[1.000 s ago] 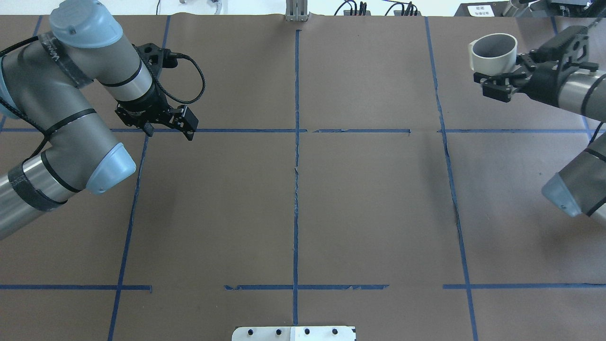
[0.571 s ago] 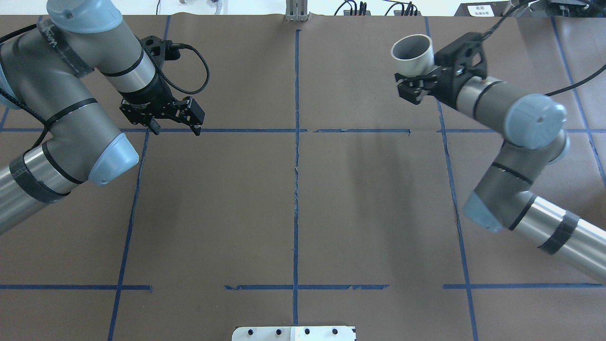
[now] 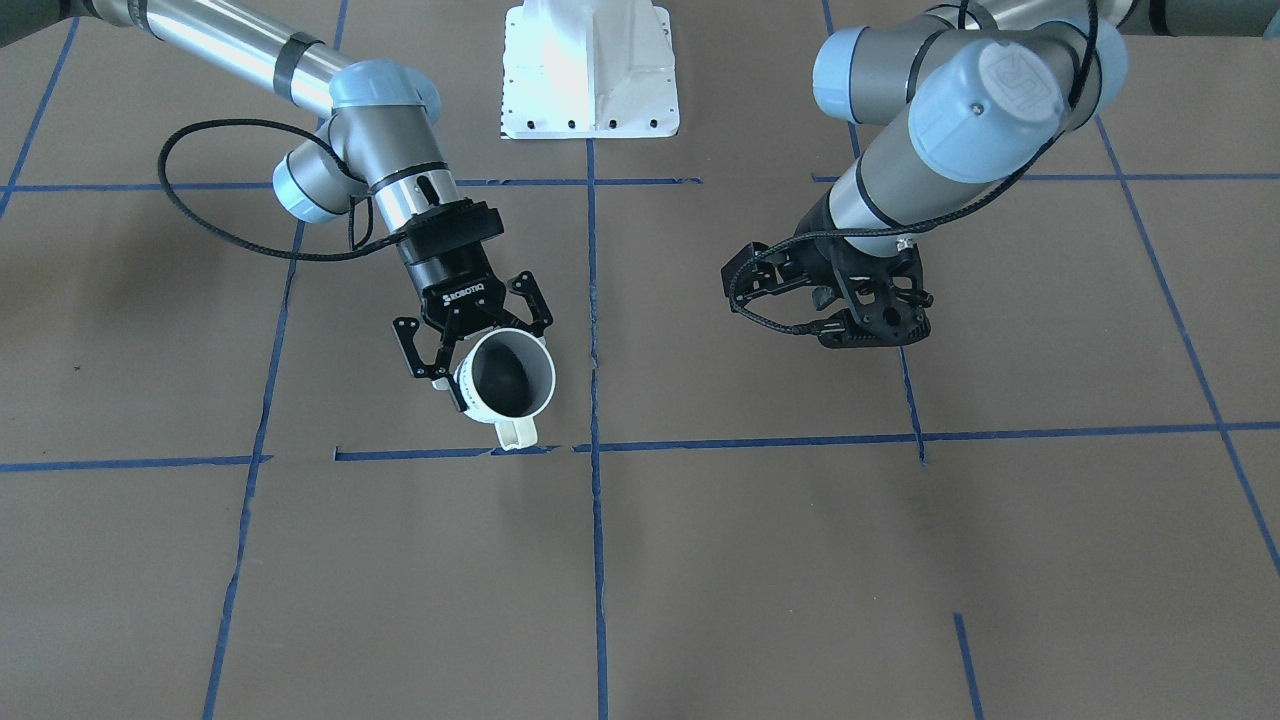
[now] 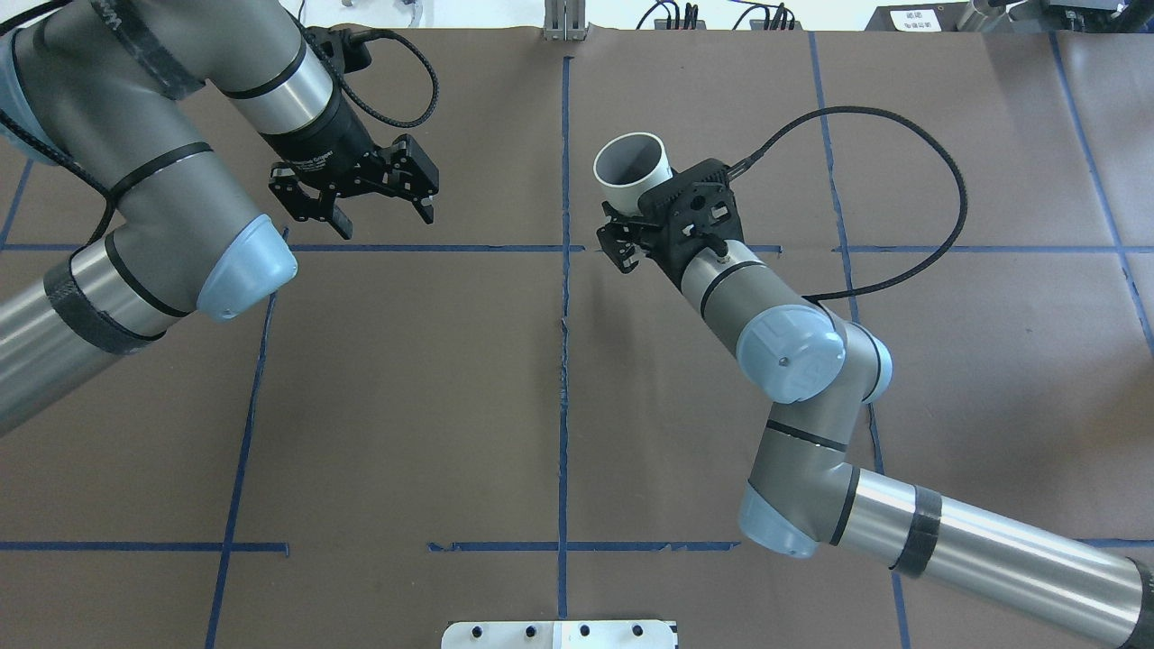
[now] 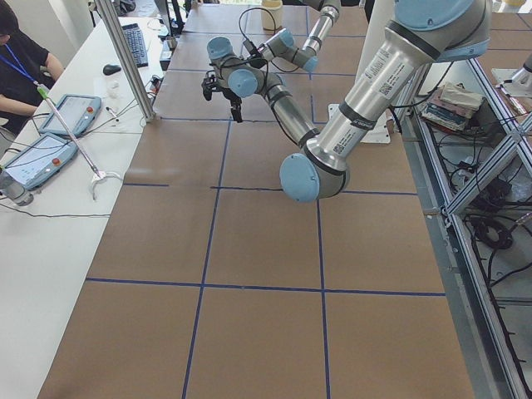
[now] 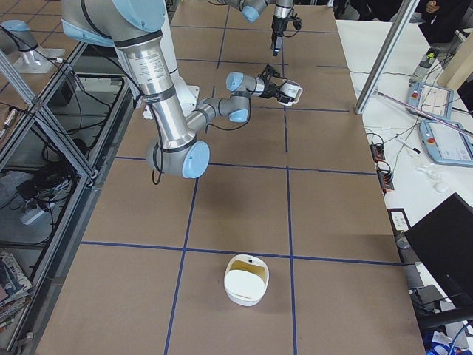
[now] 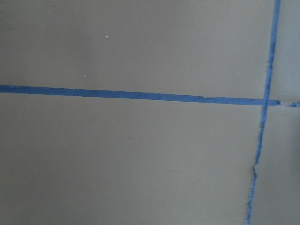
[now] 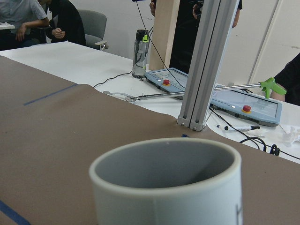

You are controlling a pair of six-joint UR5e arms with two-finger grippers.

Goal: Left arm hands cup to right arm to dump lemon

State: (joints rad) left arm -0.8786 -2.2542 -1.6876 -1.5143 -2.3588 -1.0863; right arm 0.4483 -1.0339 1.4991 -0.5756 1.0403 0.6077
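tbl brown-papered | blue tape grid | white bowl on rt end

robot lab: taped table, teach pendants

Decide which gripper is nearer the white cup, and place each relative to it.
Right. The right gripper is shut on the cup, holding it upright; the left gripper hangs open, well apart, across the centre tape line.

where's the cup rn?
Overhead view: the cup sits upright in the right gripper, just right of the centre tape line in the table's far half. The open left gripper is apart on its left.
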